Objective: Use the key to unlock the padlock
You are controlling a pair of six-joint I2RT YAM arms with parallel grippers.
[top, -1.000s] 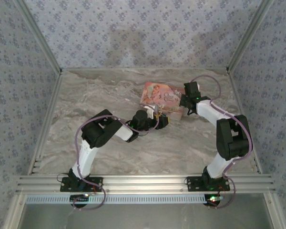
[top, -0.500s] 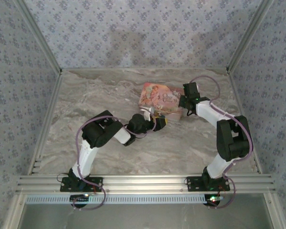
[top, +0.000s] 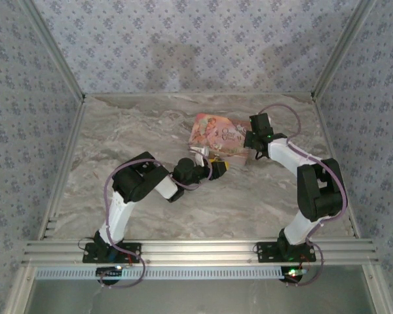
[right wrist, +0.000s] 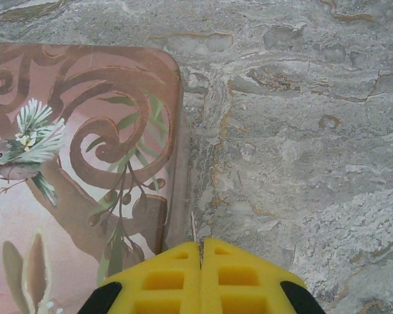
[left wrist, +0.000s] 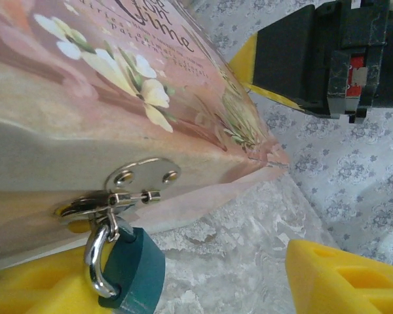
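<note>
Left tool (left wrist: pixel 190 261) gapes wide beside the teal padlock (left wrist: pixel 134 271) hanging off the box (left wrist: pixel 85 85); right tool (right wrist: pixel 202 261) is pinched shut.

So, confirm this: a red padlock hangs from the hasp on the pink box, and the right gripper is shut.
Not quite: the padlock is teal, not red, as the left wrist view shows. It does hang from the hasp on the pink box, and the right gripper is shut.

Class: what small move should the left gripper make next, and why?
Probably close the left gripper on the padlock to steady it: its jaws stand open around the padlock, which hangs locked from the clasp of the box.
</note>
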